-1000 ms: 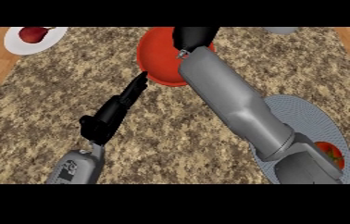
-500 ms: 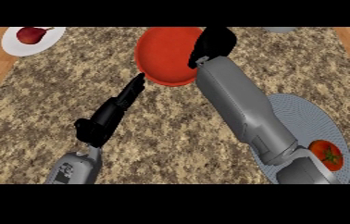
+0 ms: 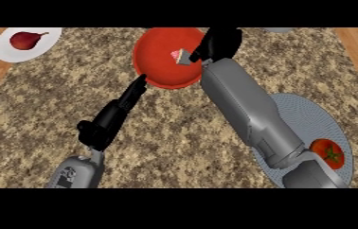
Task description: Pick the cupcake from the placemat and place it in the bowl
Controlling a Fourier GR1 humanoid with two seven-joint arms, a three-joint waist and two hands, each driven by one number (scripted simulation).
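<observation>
The cupcake [image 3: 179, 56], pink on top with a grey wrapper, lies tilted inside the red bowl [image 3: 157, 65] at the counter's far middle. My right hand [image 3: 220, 42] hovers over the bowl's right rim, just right of the cupcake, open and with nothing in it. Its grey forearm runs down to the lower right, across the round grey-blue placemat [image 3: 311, 110]. My left hand [image 3: 111, 119] rests open on the counter left of centre, with straight fingers pointing up toward the bowl's near edge.
A red tomato [image 3: 327, 152] sits on the placemat's near right part. At the far left corner a white plate [image 3: 42, 50] carries a dark red pear [image 3: 25, 39]. A grey object [image 3: 280, 29] peeks in at the top right.
The right hand barely moved and stayed at the bowl's right rim. The cupcake, held in the hand before, now shows lying in the bowl. The left hand stayed still.
</observation>
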